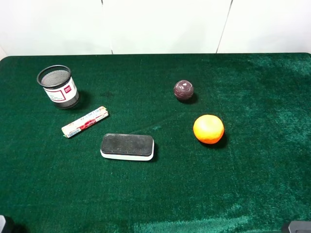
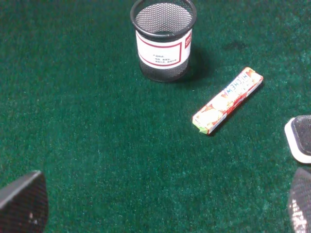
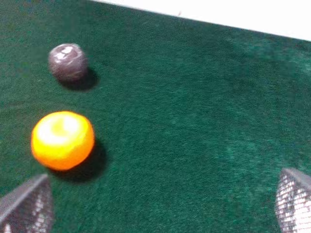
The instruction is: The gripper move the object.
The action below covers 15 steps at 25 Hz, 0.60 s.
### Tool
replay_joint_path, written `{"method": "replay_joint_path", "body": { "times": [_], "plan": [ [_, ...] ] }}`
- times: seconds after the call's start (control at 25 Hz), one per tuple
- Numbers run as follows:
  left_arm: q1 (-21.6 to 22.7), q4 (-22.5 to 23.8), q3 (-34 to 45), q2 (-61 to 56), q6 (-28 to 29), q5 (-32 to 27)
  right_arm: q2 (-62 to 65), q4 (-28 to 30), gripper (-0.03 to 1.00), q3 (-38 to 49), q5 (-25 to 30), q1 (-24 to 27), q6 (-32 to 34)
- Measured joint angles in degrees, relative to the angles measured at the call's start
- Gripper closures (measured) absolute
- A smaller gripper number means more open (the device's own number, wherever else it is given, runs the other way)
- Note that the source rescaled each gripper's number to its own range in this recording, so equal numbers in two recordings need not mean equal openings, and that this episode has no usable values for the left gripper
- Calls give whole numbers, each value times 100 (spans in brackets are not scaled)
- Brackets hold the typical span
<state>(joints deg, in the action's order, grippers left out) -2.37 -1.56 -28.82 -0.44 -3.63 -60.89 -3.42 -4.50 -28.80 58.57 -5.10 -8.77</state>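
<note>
Green velvet table cloth (image 1: 252, 194) fills the frame. Black-felt, white-based rectangular eraser (image 1: 127, 146) lies lower centre-left, free of both grippers. Black mesh pen cup (image 1: 58, 86) stands upper left; round orange (image 1: 208, 129) centre right; white-and-red wrapped roll (image 1: 85, 122) between cup and eraser; dark maroon ball (image 1: 183, 90) above the orange. Left gripper (image 2: 160, 204) and right gripper (image 3: 160, 204) fingers spread wide, holding nothing.

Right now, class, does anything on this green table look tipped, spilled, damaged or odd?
Nothing stands out. The mesh cup stands upright, and the wrapped roll, eraser, orange and dark ball rest apart, intact.
</note>
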Motion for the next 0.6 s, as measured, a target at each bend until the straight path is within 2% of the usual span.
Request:
{"method": "replay_joint_path", "body": {
  "times": [0.28, 0.6],
  "plan": [
    [0, 0, 0, 0, 0, 0, 370, -211, -3, 0, 20, 683, -317],
    [0, 0, 0, 0, 0, 0, 382, -352, -3, 0, 31, 827, -497]
  ]
}}
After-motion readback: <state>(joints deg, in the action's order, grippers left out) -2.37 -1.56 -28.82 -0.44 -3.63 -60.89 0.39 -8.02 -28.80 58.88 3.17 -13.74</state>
